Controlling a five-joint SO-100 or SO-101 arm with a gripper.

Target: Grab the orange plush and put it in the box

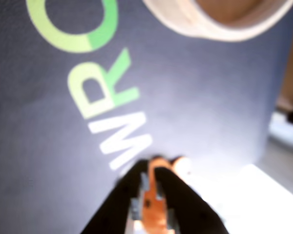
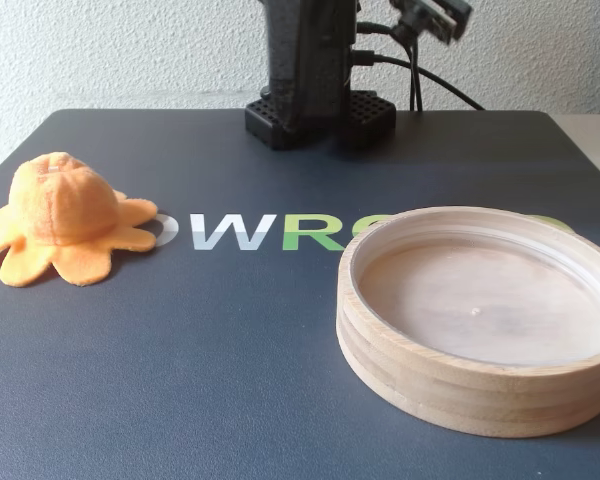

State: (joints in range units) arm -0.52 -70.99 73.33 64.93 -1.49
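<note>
The plush point(image 2: 63, 215) sits at the left of the fixed view, flat on the dark tabletop point(image 2: 200, 350), dome up and tentacles spread around its base. It lies just left of the white and green lettering point(image 2: 270, 232) printed across the surface, with one tentacle reaching toward the first letter. The box point(image 2: 460, 385) stands in the lower right of the same view, well apart from the plush, its pale layered wall upright and its smooth bottom bare. Part of the lettering is hidden behind its far rim.

At the top centre of the fixed view the black arm base point(image 2: 315, 75) rises from the far edge of the tabletop, with cables point(image 2: 430, 80) trailing off to the right (the upper arm is cut off by the frame).

The wrist view is blurred. The pincer point(image 1: 154, 168) enters from the bottom centre, its two dark fingers point(image 1: 129, 195) drawn close together with only a narrow slot between them, holding nothing; an orange strip of the plush beyond shows in that slot. It hangs above the tabletop point(image 1: 210, 112), beside the lettering point(image 1: 112, 97), which runs diagonally through the left half of the frame. The box rim point(image 1: 185, 19) curves across the upper right corner.
</note>
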